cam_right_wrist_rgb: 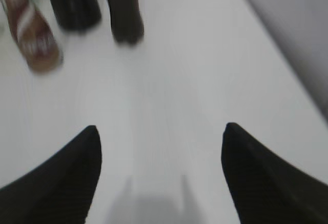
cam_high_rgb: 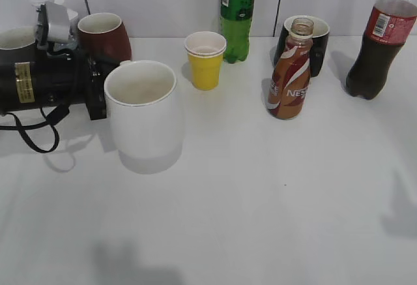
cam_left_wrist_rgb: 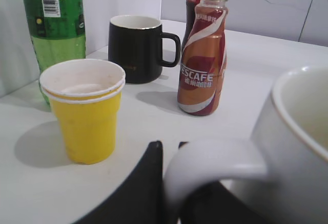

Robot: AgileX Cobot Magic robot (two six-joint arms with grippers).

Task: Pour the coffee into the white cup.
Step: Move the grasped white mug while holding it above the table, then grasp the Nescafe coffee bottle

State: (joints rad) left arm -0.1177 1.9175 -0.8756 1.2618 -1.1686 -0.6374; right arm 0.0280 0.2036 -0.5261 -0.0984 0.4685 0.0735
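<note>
White cup (cam_high_rgb: 142,110) handle sits clamped in the left gripper (cam_left_wrist_rgb: 171,183).
Beyond that gripper stand a yellow paper cup (cam_high_rgb: 205,60), then the uncapped coffee bottle (cam_high_rgb: 290,78); the right gripper (cam_right_wrist_rgb: 160,157) has its jaws wide apart, bottle ahead to its left, nothing between them.

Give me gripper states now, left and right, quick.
Left gripper: shut on the white cup's handle.
Right gripper: open, empty, above the bare table.
</note>
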